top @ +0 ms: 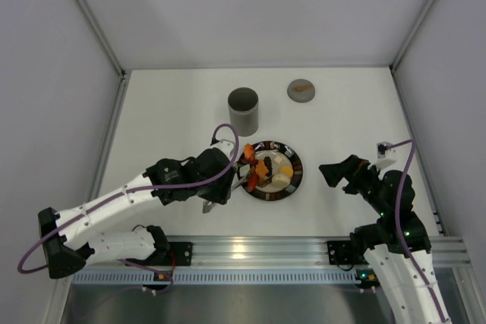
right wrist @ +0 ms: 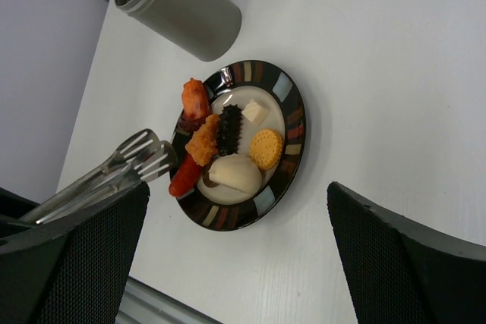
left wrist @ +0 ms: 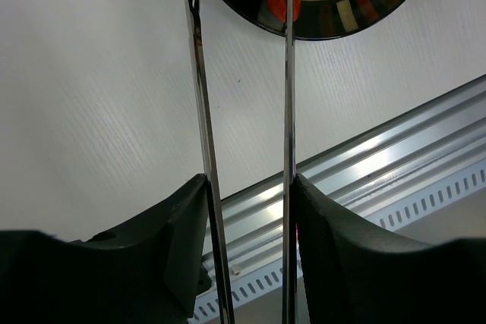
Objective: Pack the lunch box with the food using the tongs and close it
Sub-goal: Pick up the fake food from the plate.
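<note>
**Tongs held at left rim of plate; lunch box open**

Grip: left gripper is clamped on the tongs, one finger outside each arm, arms apart. To plate's right, right gripper gapes wide w/ nothing in it.

Left wrist cam gets plate's rim + a red bit, a white one & a brown one. One tong arm crosses the red bit; contact can't tell. Right wrist cam adds the rest: tong tips just beside left rim, food on plate (red, orange, black, cream pcs).

Only top cam shows lid, right of lunch box.

Lunch box stands upright, just beyond plate's far-left rim, not touching. White tabletop shows btw plate & right gripper. Walls bound left, far, right sides. Metal rail runs along near edge.
</note>
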Motion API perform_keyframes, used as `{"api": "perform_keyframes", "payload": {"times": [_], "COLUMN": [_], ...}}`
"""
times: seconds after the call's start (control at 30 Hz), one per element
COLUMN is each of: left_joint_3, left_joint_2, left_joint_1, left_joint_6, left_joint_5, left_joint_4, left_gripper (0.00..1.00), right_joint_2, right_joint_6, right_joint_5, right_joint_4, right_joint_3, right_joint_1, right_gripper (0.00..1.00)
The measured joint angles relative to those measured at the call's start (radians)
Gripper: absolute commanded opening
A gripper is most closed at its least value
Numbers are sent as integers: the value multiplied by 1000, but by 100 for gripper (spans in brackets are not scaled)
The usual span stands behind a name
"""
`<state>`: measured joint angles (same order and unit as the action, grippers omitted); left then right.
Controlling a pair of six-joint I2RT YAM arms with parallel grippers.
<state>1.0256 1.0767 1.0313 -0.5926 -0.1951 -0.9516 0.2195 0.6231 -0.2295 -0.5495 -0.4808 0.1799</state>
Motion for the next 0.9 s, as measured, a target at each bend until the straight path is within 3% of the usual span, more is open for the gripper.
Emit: {"api": "perform_keyframes", "payload": {"times": [0.9], "left_joint_3": [-1], "left_joint_2": [79], "left_joint_1": [0], "left_joint_6": [-8], "left_joint_5": [8], "left_joint_4": [6], "left_gripper": [53], "right_joint_2": [0], "right_joint_6": [-11], "right_joint_5": [3], "right_joint_4": [-3], "right_joint_3": [0], "right_joint_1": [0], "right_gripper": [100]}}
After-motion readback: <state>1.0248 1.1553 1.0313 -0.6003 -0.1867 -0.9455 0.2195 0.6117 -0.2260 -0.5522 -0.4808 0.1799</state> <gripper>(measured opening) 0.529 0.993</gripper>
